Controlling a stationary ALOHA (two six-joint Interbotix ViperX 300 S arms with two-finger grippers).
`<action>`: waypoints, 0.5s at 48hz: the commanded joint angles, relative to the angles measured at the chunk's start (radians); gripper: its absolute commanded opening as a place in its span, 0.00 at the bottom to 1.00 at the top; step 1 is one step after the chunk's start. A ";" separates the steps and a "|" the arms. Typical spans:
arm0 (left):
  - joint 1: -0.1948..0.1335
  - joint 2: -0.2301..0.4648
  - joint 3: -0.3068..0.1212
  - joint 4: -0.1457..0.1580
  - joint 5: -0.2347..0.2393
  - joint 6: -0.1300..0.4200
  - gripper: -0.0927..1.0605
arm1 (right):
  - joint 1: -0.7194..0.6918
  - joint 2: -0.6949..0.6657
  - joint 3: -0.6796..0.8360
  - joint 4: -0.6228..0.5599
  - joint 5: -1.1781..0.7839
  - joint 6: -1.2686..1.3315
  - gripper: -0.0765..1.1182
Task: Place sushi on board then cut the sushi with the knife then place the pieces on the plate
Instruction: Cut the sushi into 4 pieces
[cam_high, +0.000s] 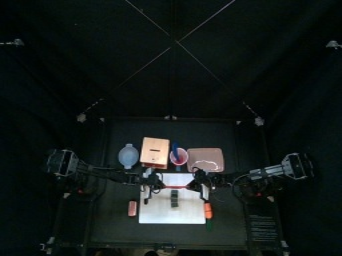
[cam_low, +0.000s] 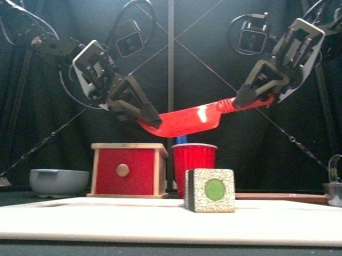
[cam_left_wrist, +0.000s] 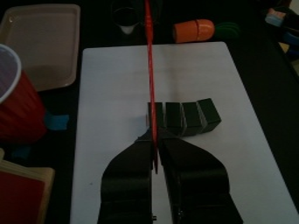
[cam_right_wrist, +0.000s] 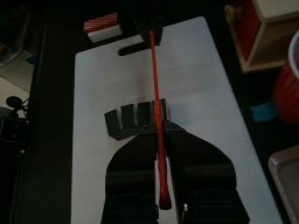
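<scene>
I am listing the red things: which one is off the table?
The red knife, held in the air by the left tool and right tool above the sushi roll; the red cup and red-fronted box stand on the table.

Left gripper (cam_low: 147, 121) and right gripper (cam_low: 249, 100), apparently both clamped, tilt inward.

The knife (cam_low: 201, 118) between the left gripper (cam_low: 144, 120) and right gripper (cam_low: 249, 100) is red. Beneath them the sushi roll (cam_low: 210, 190) is dark green with a pale speckled end and green centre; the board (cam_low: 107, 215) is white.
</scene>
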 joint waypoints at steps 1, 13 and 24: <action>-0.009 -0.006 -0.017 0.000 -0.006 0.000 0.41 | 0.031 0.015 -0.031 0.021 -0.002 0.003 0.36; -0.035 0.029 -0.020 -0.023 -0.006 -0.003 0.41 | 0.066 0.092 -0.054 0.066 0.038 0.003 0.36; -0.034 0.069 -0.035 -0.037 -0.006 -0.002 0.41 | 0.058 0.138 -0.066 0.067 0.061 0.003 0.36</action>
